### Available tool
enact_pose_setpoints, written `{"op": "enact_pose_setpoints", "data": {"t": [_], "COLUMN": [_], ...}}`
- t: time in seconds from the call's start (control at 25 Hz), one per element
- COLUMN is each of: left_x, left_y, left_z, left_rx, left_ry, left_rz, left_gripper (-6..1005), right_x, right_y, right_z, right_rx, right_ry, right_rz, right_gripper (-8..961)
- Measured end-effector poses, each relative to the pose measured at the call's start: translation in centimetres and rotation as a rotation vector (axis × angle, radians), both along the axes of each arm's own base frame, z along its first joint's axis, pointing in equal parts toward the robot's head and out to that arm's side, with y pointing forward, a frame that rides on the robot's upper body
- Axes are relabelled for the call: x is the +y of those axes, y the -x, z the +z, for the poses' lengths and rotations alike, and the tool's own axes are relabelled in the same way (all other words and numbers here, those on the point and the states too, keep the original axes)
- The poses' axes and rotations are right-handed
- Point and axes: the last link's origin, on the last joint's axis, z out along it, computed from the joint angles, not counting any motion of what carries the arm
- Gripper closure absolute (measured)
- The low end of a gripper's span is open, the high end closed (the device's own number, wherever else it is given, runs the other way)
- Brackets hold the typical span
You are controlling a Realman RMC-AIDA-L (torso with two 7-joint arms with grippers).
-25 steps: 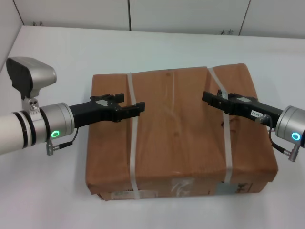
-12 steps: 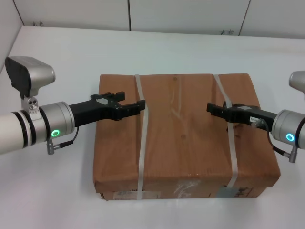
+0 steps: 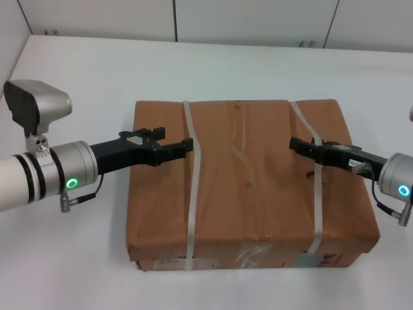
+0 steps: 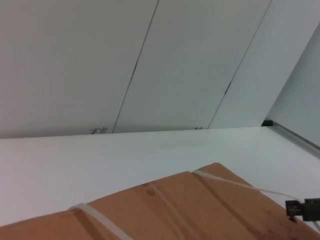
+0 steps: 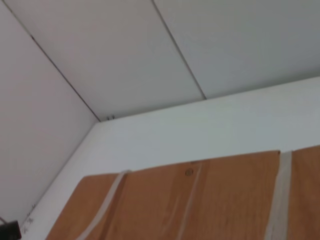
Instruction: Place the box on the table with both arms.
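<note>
The brown cardboard box (image 3: 248,187) lies flat on the white table (image 3: 77,77), square to me, with its taped, labelled side facing me. Two white straps (image 3: 191,194) run front to back over it. My left gripper (image 3: 187,144) reaches in from the left, its tip at the left strap just above the box top. My right gripper (image 3: 295,143) reaches in from the right, over the right strap (image 3: 316,194). The left wrist view shows the box top (image 4: 165,215) and the right gripper's tip (image 4: 302,209). The right wrist view shows the box top (image 5: 200,205).
The table runs back to a panelled white wall (image 3: 258,19), with another wall (image 3: 10,26) at the far left. White tabletop shows on all sides of the box.
The box has swung from a skewed lie to square and shifted a little right, then stayed still. My right gripper has drawn back to the right. My left gripper has barely moved.
</note>
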Motion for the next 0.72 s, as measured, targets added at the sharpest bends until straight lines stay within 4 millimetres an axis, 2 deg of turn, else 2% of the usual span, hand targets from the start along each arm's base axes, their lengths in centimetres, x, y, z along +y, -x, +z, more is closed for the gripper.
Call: {"op": "enact_pose_setpoints", "data": {"t": [0.52,0.72], "left_x": [-0.2,-0.3], "left_y": [0.5,0.4], "left_z": [0.3,0.3], "left_rx": [0.006,0.003], "left_ry": [-0.002,0.004], "left_rz": [0.006,-0.002], "left_gripper": [147,147], "right_x": [-0.6,-1.0], "right_y": [-0.6,-0.5], "right_z": [0.6,1.7], "right_rx": [0.025,0.053], "right_ry": [-0.021,-0.040], "right_rz": [-0.013,0.048], "right_gripper": [210,201]}}
